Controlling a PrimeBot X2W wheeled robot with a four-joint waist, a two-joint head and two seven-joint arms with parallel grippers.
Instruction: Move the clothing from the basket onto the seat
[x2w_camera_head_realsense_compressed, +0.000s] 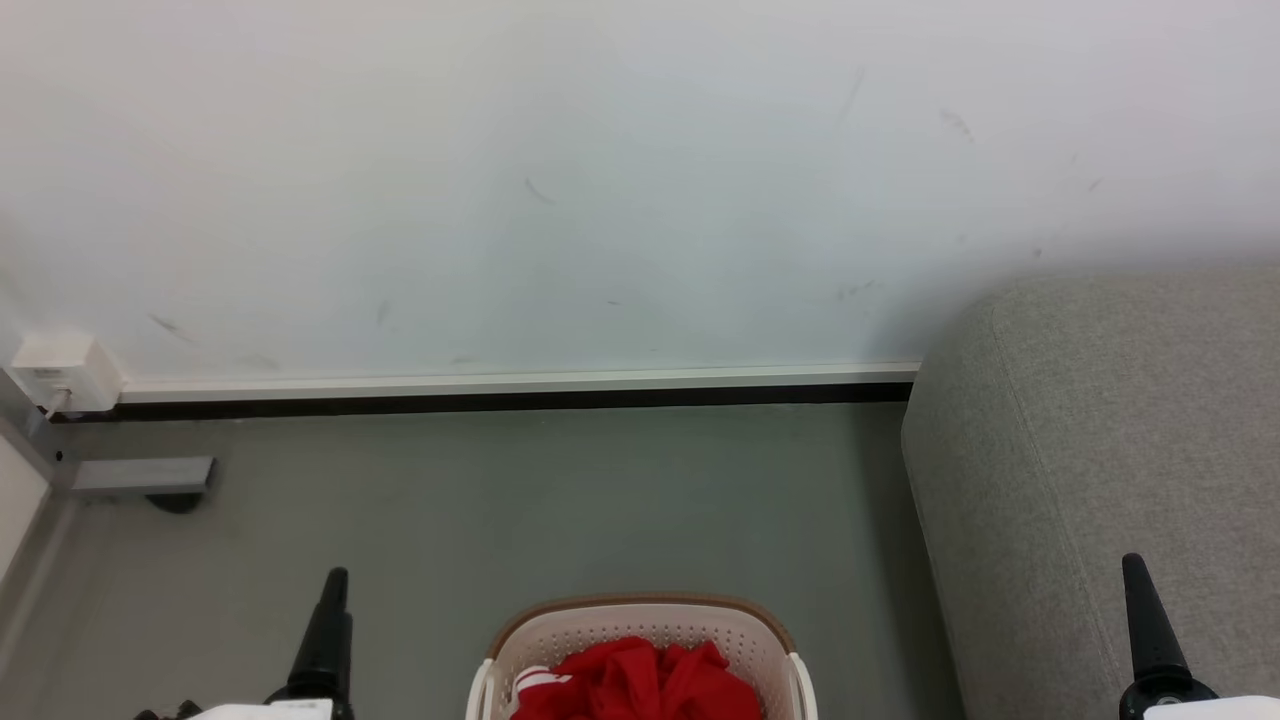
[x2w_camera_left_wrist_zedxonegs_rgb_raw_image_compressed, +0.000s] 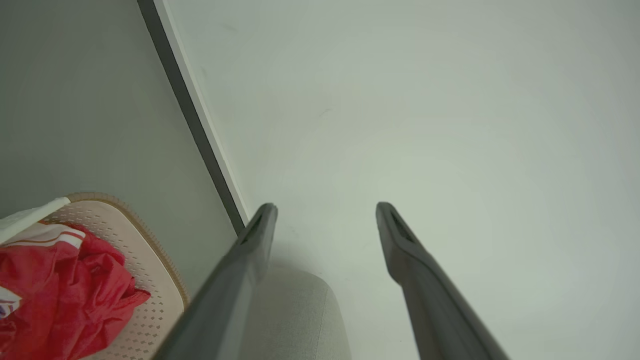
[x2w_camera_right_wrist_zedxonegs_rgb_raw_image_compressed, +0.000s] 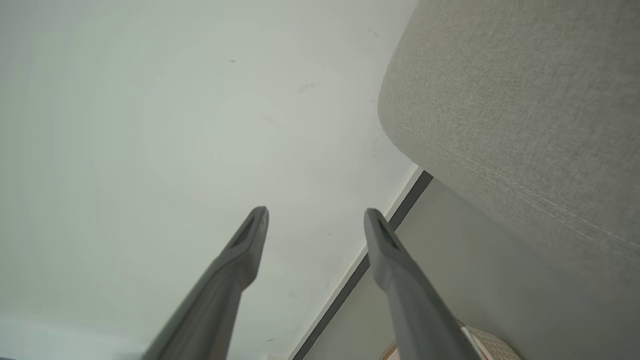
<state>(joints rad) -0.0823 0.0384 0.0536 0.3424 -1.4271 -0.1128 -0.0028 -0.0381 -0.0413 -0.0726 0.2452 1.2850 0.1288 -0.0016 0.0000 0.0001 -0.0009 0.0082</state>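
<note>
Heaped in a cream perforated plastic laundry basket (x2w_camera_head_realsense_compressed: 640, 625) with a brown woven-look rim and white side handles, at the bottom centre of the head view: bright red soft fabric clothing (x2w_camera_head_realsense_compressed: 640, 685), white stripe trim showing at its left edge. Basket standing on a grey-green floor (x2w_camera_head_realsense_compressed: 500, 500), short of a pale, scuffed wall (x2w_camera_head_realsense_compressed: 600, 200) edged with white and black skirting (x2w_camera_head_realsense_compressed: 500, 400). To the basket's right and apart from it, the rounded end of a large light grey fabric-upholstered sofa (x2w_camera_head_realsense_compressed: 1100, 450).

In the left wrist view, the left hand (x2w_camera_left_wrist_zedxonegs_rgb_raw_image_compressed: 325, 210): two long dark fingers spread wide, nothing between them, pointed at the wall, with basket and red cloth low at that view's left. In the right wrist view, the right hand (x2w_camera_right_wrist_zedxonegs_rgb_raw_image_compressed: 316, 215): likewise wide and gripping nothing, aimed at the wall, the sofa's stitched seam at that view's right.

In the head view, one dark finger of each hand raised at lower left and lower right, the left over the floor beside the basket, the right in front of the sofa. Clothing inside the basket, well apart from both hands.
</note>
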